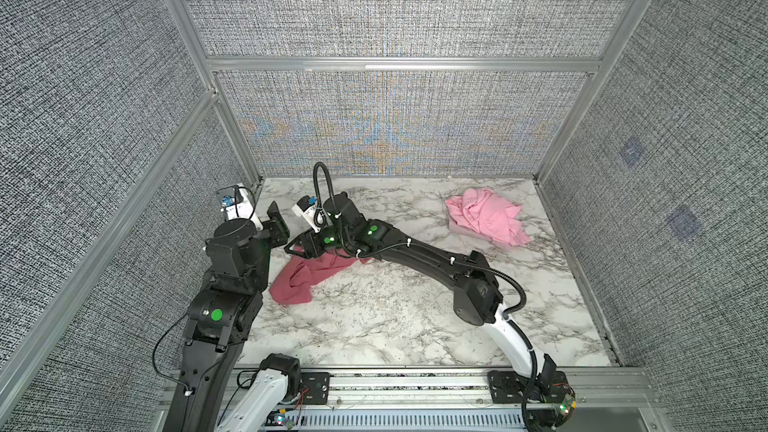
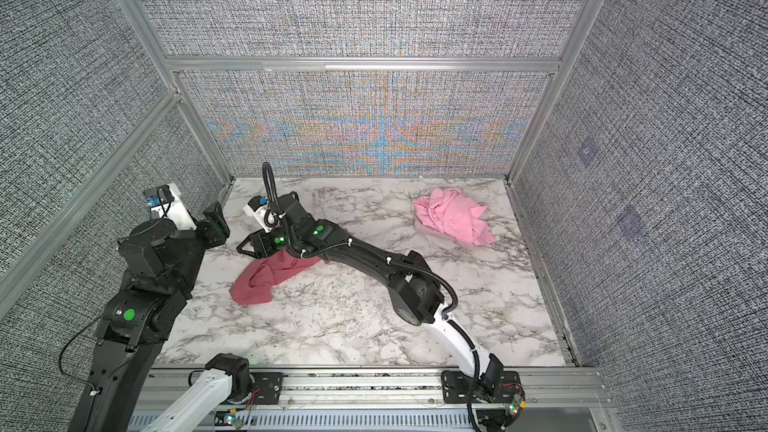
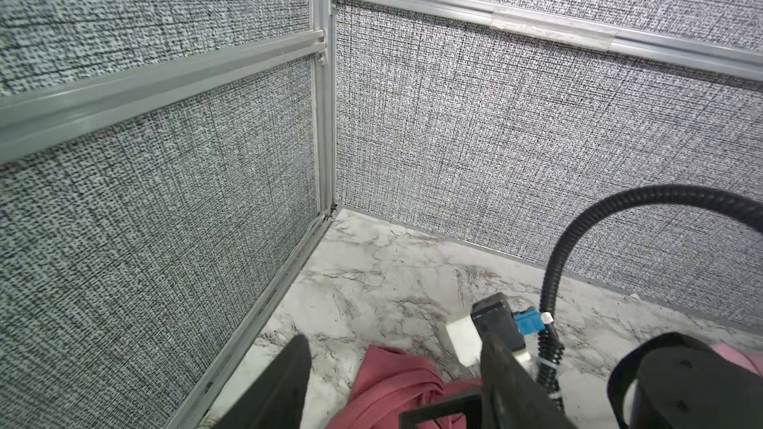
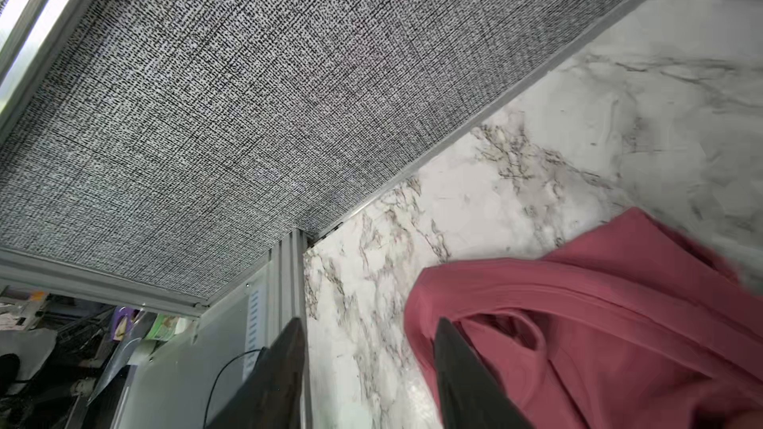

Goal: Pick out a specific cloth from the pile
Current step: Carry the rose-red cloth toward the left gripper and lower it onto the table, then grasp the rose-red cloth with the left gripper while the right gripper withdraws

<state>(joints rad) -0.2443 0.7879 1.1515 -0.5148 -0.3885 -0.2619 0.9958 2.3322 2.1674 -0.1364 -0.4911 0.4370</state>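
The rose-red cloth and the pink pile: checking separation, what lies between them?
In both top views, only bare marble table and the right arm separate cloth from pile.

The right tool (image 4: 367, 369) reaches across low with jaws apart, while the left tool (image 3: 392, 385) hangs beside it, jaws spread.

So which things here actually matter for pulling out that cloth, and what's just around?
For the job:
rose-red cloth
light pink pile
right gripper, jaws apart over the cloth
left gripper, open

Just around:
marble table
grey fabric walls
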